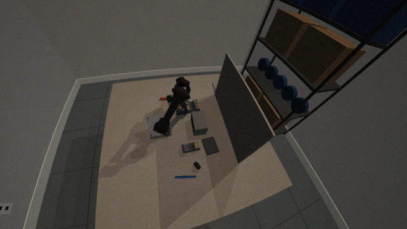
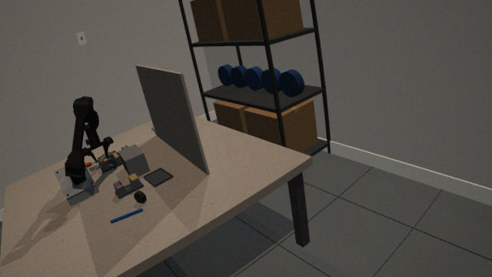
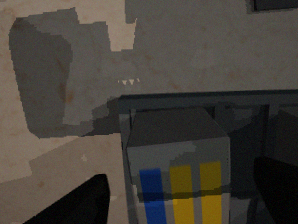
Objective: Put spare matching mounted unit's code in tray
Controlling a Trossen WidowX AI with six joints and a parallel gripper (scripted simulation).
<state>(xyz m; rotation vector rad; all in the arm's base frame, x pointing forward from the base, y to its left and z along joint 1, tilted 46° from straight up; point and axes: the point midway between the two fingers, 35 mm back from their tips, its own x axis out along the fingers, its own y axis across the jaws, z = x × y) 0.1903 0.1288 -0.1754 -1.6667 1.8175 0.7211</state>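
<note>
My gripper (image 2: 101, 158) (image 3: 181, 176) is open, fingers partly apart, low over the rack (image 1: 181, 112) (image 2: 108, 168) (image 3: 200, 97) of spares. In the wrist view a grey spare (image 3: 192, 148) with one blue and two yellow bars sits in a corner slot, between and ahead of the fingertips; nothing shows gripped. The dark flat tray (image 1: 210, 146) (image 2: 158, 177) is empty. A grey box (image 1: 199, 121) (image 2: 134, 159) stands beside the rack. I cannot tell which thing is the mounted unit, and no code on a back is readable.
A small holder (image 1: 191, 151) (image 2: 130, 188) with two striped blocks lies beside the tray. A black knob-like object (image 1: 197, 165) (image 2: 140, 197) and a blue rod (image 1: 185, 177) (image 2: 127, 215) lie nearby. A tall grey panel (image 1: 241, 111) (image 2: 169, 111) stands beyond the box. An orange object (image 1: 163, 98) lies near the rack.
</note>
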